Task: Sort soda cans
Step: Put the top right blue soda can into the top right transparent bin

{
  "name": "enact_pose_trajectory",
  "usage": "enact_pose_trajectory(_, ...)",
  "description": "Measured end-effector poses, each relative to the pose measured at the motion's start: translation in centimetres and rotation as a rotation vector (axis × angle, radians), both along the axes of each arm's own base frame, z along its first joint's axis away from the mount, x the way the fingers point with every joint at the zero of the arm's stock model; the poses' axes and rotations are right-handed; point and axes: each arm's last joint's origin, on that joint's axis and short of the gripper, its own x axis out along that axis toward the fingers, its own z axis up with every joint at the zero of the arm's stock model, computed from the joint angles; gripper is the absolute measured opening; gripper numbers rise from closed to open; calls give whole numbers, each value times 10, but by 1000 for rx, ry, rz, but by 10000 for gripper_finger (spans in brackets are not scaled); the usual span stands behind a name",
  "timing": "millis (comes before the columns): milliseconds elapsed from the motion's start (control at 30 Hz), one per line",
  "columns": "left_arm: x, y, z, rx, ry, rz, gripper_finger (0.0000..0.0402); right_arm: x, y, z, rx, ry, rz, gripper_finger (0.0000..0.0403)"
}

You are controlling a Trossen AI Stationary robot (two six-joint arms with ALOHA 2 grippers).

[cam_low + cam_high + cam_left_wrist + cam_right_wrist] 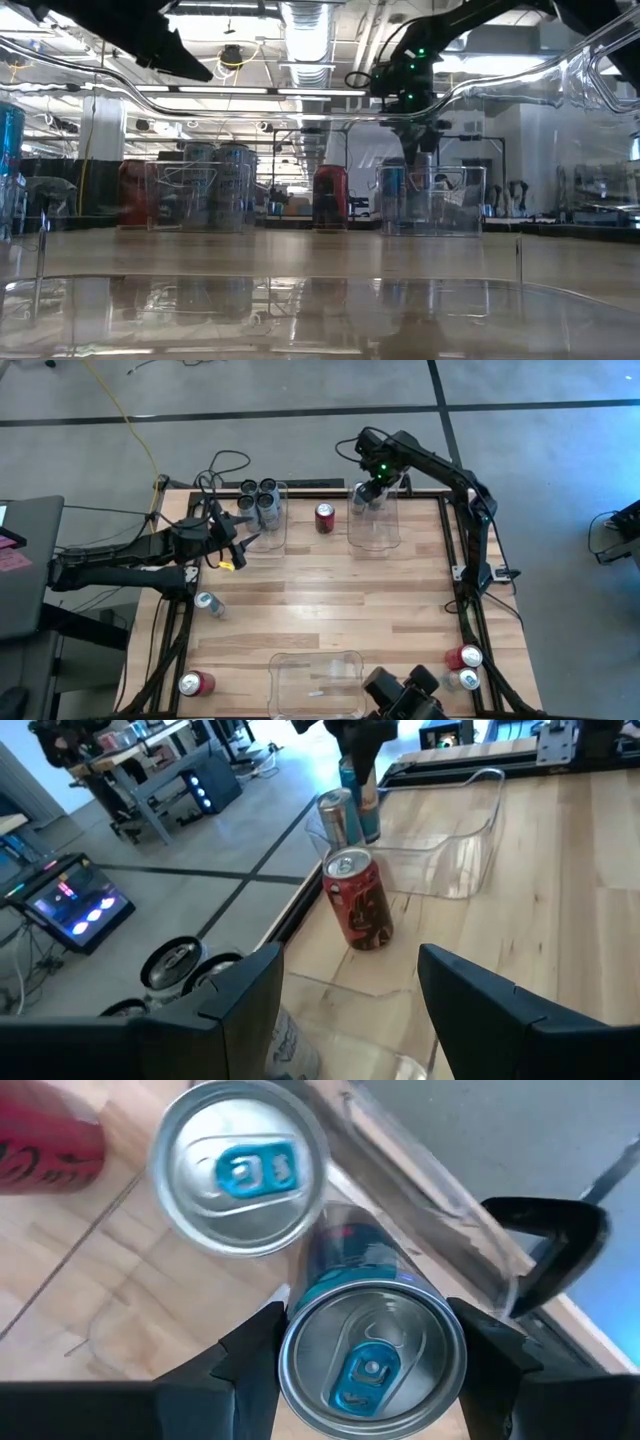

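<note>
Soda cans (pixel 259 500): four in one bin (pixel 276 530); right gripper (pixel 372 1342) clasps blue-tabbed can (pixel 370 1365); left gripper (pixel 350 985) agape, empty.

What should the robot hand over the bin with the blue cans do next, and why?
Probably open and lift away. The right gripper has its fingers on either side of a silver-and-blue can standing upright inside the clear bin, next to another blue-tabbed can, so that can looks already placed.
</note>
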Motion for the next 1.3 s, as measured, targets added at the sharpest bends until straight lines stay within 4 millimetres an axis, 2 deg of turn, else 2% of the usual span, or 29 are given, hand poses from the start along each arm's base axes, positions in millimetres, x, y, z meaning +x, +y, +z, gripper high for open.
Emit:
enact_pose_trajectory(233,-1,0,-3,-35,12,10,229,2,2,-1,14,-3,13,236)
enact_pose_trajectory(467,-1,0,-4,-42,14,12,229,3,2,-1,14,-7,37,261)
enact_pose_trajectory(700,-1,0,-4,-43,20,12,229,2,2,-2,13,-8,34,265)
enact_pose_trajectory(933,-1,0,-4,-43,21,12,229,1,2,-25,35,17,43,266)
enact_pose_trajectory(1300,-1,0,-3,-34,13,10,229,1,0,-25,-6,-11,80,266)
